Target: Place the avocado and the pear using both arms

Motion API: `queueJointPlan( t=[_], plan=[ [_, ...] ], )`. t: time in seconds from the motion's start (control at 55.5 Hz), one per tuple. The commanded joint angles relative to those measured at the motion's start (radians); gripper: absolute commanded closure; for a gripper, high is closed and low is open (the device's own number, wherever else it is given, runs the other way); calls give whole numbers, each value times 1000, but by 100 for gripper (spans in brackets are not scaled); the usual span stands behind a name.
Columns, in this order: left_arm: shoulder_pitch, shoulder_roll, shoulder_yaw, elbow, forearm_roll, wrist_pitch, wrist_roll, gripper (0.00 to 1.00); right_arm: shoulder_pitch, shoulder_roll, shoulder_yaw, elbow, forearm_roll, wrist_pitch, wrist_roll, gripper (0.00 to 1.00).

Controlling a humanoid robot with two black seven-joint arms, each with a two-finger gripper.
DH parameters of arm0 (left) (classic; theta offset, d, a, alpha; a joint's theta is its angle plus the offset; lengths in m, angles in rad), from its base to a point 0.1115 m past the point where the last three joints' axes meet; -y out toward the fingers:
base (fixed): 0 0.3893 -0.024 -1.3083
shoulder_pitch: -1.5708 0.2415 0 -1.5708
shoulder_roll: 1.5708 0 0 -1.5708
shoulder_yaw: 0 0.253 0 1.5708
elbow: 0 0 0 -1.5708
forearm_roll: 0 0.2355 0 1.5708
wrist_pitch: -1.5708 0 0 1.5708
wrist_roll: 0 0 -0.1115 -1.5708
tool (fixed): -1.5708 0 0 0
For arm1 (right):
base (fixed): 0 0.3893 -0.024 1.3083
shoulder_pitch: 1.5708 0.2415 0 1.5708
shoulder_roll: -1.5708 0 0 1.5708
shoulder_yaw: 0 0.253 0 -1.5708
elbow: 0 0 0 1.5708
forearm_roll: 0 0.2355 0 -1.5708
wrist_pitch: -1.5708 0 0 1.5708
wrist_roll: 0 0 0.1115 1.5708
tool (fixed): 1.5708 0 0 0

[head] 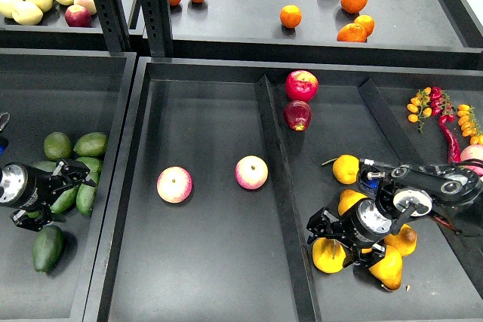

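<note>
The dark green avocado (47, 249) lies alone at the front of the left tray, below my left gripper (59, 195). That gripper is open and low over a pile of lighter green avocados (87, 195), with one of them between its fingers. The golden-yellow pear (330, 256) lies in the right tray among other pears (386, 268). My right gripper (336, 240) is open and right on top of it, one finger at its upper left and one at its right. I cannot tell whether the fingers touch it.
Two pink apples (174, 185) (251, 173) lie in the middle tray. Two red apples (301, 85) sit at the back left of the right tray. Chillies and small tomatoes (445, 115) are at far right. Oranges (290, 16) and pale apples (27, 11) sit on the back shelf.
</note>
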Motion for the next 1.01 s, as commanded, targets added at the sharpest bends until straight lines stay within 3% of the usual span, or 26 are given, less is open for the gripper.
queueJointPlan(
  t=[0.0,0.216,0.468,0.739,0.991],
  plan=[
    [0,6,-5,-7,-8,0,0,0,16,-22,33,16,3,0,0,1],
    [0,26,-57,-4,-34,0,0,0,39,-40,100,-1,6,0,0,1],
    [43,8,-195,12,-85,0,0,0,29,18,272,-125,-4,0,0,1],
    [48,-76,-347,35,-157,0,0,0,28,81,430,-343,-6,0,0,1],
    [161,-190,-562,64,-180,0,0,0,-93,130,677,-384,12,0,0,1]
  ],
)
